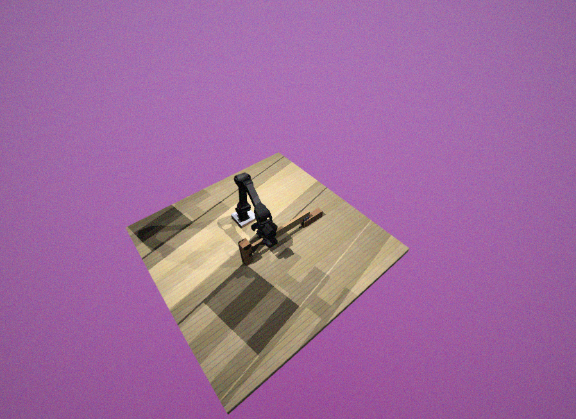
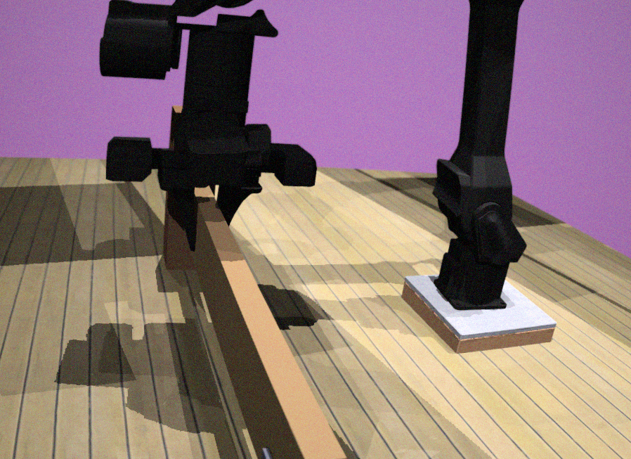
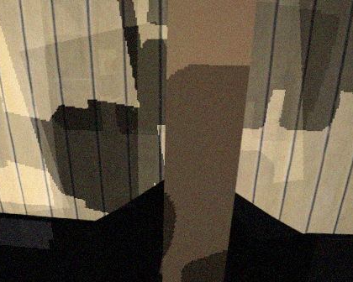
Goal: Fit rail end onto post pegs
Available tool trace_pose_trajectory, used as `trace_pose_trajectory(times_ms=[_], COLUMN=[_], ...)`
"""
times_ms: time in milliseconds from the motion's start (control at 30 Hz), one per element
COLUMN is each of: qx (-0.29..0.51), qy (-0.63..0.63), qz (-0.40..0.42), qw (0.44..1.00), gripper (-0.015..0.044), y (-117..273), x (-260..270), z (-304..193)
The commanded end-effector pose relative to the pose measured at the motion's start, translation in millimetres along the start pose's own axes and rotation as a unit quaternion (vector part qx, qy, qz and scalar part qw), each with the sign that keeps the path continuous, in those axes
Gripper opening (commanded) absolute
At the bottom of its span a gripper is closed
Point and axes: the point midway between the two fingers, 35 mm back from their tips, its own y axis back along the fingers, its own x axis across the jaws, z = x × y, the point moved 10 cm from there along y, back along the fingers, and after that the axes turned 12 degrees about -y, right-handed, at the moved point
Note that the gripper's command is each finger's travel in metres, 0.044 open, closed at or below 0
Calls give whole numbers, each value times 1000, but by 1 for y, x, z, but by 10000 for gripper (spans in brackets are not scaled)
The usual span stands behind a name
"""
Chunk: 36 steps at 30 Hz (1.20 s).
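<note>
Fingers clamped on rail, one each side, near its post end. Gripper points straight down, arm arched over from base plate. Rail runs from post to footboard block across surface. Post sits just behind gripper in exterior view; rail-to-post contact hidden, pegs not visible. Wrist view: rail runs up center between dark fingers, above planks.

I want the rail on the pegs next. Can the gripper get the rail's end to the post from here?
Probably yes: the gripper grips the rail near the post, nothing between them.
</note>
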Motion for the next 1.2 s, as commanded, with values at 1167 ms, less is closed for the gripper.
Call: trace_pose_trajectory(times_ms=[1167], qx=[2], qy=[-1], qz=[0], qw=[1000], gripper=[0], y=[-1], x=[0], z=[2])
